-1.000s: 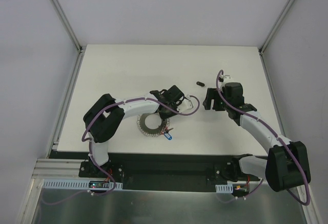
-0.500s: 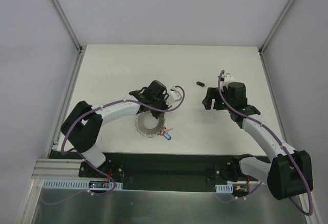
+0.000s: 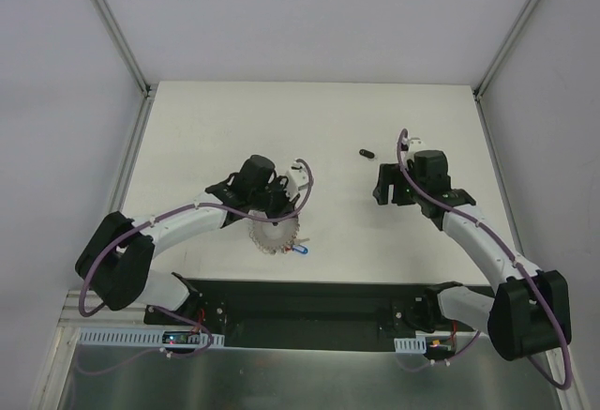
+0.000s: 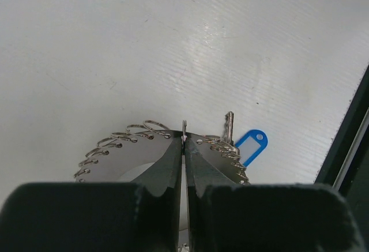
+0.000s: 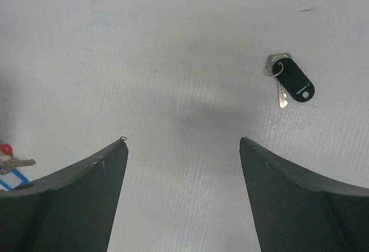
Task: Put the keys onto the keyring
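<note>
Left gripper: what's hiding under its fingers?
The keyring is under the left gripper, wire loops showing along its rim, a blue tag beside it. The fingers cover most of its middle hole.

Table (image 4: 173, 44) is matt white with fine ribbing and a slight sheen. The keyring (image 4: 124, 155) looks like dull grey metal, and its wire loops are shinier. Blue tag (image 4: 249, 146) is glossy plastic. The key (image 5: 293, 80), upper right of the right wrist view, has a glossy black plastic tag. Right gripper (image 5: 183, 140) looks like matt dark plastic.
</note>
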Controlling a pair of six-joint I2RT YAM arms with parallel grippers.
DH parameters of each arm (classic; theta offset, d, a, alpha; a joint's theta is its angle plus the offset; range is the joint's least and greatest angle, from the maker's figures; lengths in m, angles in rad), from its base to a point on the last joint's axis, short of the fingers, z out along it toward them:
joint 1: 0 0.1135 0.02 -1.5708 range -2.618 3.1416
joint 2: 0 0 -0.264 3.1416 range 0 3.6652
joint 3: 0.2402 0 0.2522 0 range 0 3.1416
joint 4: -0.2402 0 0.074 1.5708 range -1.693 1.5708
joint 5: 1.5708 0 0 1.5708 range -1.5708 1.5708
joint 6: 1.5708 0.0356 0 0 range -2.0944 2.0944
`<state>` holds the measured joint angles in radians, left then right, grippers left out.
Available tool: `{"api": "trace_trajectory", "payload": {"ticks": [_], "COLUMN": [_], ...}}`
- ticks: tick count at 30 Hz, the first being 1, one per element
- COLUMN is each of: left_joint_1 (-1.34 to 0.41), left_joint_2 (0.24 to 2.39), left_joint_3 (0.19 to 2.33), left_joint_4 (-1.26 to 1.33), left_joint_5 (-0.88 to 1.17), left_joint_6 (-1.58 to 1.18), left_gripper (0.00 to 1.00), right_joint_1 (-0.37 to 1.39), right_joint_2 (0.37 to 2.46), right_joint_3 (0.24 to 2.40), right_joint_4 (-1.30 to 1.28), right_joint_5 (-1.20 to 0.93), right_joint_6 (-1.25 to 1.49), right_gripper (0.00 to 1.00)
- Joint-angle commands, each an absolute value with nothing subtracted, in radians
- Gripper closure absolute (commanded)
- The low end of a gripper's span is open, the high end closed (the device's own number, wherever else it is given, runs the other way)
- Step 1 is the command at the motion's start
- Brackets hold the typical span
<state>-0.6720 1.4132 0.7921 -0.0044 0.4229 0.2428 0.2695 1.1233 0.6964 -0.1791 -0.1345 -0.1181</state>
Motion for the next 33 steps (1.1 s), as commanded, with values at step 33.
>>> {"api": "trace_trajectory", "payload": {"ticks": [33], "left_joint_1": [-0.664], "left_joint_2": [1.275], "left_joint_3": [0.828], "left_joint_4": [-0.19], "left_joint_5": [0.337], "left_joint_6": [0.319], "left_gripper": [1.0], "right_joint_1": [0.035], "right_joint_2": [1.672], "right_joint_3": [1.055], "right_joint_4": [-0.248], "right_joint_5": [-0.081], "right_joint_6": [-0.02], "right_gripper": [0.54]}}
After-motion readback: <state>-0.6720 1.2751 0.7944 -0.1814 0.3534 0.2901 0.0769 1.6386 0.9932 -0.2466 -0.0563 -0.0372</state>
